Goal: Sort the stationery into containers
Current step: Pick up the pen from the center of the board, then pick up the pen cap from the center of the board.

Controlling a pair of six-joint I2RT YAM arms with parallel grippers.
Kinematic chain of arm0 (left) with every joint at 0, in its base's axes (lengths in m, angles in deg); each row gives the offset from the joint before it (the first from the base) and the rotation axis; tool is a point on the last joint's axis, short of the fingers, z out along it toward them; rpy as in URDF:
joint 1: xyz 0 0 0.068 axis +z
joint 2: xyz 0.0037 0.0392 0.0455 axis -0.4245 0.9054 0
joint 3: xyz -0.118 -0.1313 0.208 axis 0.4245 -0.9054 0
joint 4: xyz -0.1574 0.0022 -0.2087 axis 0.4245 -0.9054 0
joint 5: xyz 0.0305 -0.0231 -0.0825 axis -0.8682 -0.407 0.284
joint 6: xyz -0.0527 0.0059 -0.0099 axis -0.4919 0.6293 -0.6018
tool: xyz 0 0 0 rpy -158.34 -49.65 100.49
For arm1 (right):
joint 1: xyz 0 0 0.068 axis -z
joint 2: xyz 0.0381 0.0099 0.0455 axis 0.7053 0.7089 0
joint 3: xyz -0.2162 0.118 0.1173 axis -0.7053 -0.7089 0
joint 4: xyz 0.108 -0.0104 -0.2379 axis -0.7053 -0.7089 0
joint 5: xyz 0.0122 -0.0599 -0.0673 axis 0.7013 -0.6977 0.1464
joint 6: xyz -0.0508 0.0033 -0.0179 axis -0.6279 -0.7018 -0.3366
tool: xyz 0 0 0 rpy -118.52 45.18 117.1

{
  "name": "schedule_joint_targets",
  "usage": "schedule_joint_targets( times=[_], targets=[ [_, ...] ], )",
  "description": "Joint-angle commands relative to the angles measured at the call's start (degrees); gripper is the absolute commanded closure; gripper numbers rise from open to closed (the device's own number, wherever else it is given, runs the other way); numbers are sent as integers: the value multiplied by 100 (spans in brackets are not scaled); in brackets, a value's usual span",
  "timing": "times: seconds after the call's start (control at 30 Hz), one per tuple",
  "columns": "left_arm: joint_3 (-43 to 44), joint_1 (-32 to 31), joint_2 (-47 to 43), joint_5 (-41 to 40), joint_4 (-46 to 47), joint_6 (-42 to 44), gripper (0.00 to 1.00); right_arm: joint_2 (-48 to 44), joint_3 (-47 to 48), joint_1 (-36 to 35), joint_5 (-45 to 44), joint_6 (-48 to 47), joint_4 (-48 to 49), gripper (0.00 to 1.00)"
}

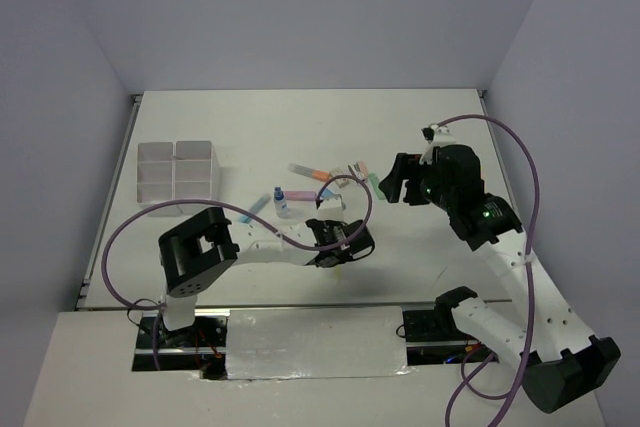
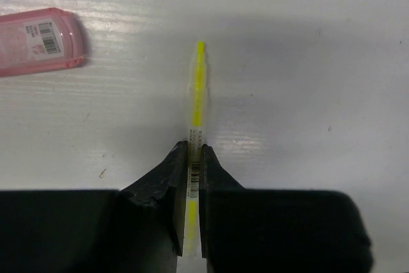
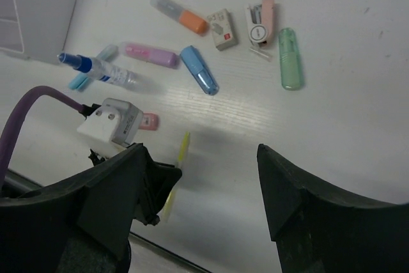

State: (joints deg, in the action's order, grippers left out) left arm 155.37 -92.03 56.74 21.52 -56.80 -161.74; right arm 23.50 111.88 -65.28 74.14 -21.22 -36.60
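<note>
The yellow pen [image 2: 199, 87] is found at the white table [image 1: 250, 127], in the middle of its near half. Its rear part is pinched between the fingers [image 2: 167, 183] of the left gripper [image 2: 193, 153], which are pressed against both sides of the barrel with no gap seen; the tip projects beyond them. Whether the pen is lifted off the surface cannot be told. A pink case [image 2: 39, 39] bearing a barcode label is noted to one side, apart from the pen.

The right gripper [image 3: 214, 161] is held above the table to the right of the scattered items; its jaws are spread wide, with nothing between or against them.

Beyond the pen, the other stationery is seen loosely spread: a blue-capped bottle [image 3: 96, 68]; a pink marker [image 3: 151, 55]; a blue marker [image 3: 199, 70] just beside it; an orange-tipped marker [image 3: 181, 15]; a small eraser [image 3: 222, 29]; a green marker [image 3: 289, 59] furthest right.

The organizer [image 1: 176, 161], divided into four compartments, is placed toward the table's left edge, well apart from the pen. Bare tabletop is observed along the far side and around the right gripper. The table is enclosed on three sides by plain pale walls.
</note>
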Motion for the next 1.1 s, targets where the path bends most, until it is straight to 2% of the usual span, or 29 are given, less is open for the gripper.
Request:
schedule_joint_targets(
  times=[0.0,0.1,0.23,0.4,0.47,0.53,0.57,0.67,0.7,0.87,0.93,1.07],
  targets=[
    [-309,-120,-79,316,-564,263,100,67,-152,100,992,-324,606,22],
    [-318,-129,-719,-9,-625,649,100,128,-293,100,1310,-606,879,16],
    [-318,-146,-1265,-151,-581,1397,100,365,-346,100,1022,-860,1099,16],
    [-397,-252,-2221,-545,-1273,1785,100,874,-899,109,977,-1458,1941,16],
    [-397,-234,-2496,-782,-1704,1733,100,1173,-786,118,898,-1607,1847,17],
    [-362,-138,-2900,-889,-2266,1732,100,1707,-497,100,723,-1827,1663,23],
    [-371,-120,-3249,-906,-2356,1802,100,1902,-252,83,704,-2020,1523,28],
    [-371,-111,-4092,-723,-2471,2152,100,2553,162,74,704,-2390,1442,33],
    [-301,-111,-4279,-652,-2488,2302,100,2694,259,82,748,-2617,1433,38],
    [59,-67,-5106,-643,-3059,2979,100,3854,909,-40,530,-3146,1223,44],
    [7,-59,-5299,-538,-3025,3347,100,4231,1051,-76,449,-3295,1187,46],
    [-719,-50,-6097,-239,-2201,4043,100,4619,1296,-128,581,-3410,1240,46]
  ],
)
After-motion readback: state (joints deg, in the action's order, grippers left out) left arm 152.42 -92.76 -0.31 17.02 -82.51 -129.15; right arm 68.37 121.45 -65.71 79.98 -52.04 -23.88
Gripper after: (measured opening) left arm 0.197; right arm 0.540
